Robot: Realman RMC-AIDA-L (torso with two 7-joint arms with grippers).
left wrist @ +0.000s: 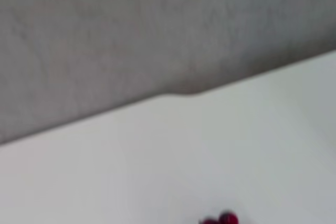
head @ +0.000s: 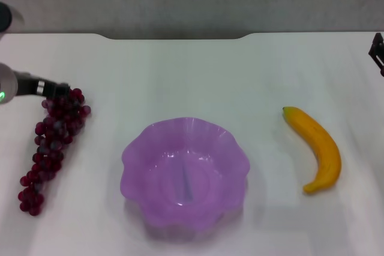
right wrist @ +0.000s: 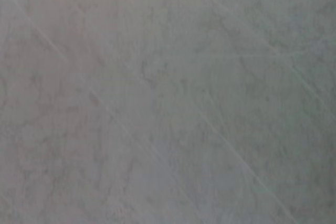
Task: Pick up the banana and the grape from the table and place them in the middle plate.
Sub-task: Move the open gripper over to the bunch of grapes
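While the left gripper [head: 60, 90] sits at the far end of the grape [head: 53, 147], touching or nearly touching the topmost berries, I cannot tell whether it is open or closed on them. The bunch lies on the bench [head: 192, 70] at the robot's left, its long axis running from the gripper back toward the robot, well apart from the middle plate [head: 185, 175], which stands empty at the centre. The banana [head: 318, 148] lies to the plate's right, nearer the right gripper [head: 377, 52], which is only a dark sliver at the head view's edge, its state unreadable. A couple of red berries [left wrist: 220, 219] show in the left wrist view along with the bench's notched edge; the right wrist view shows only a grey surface.
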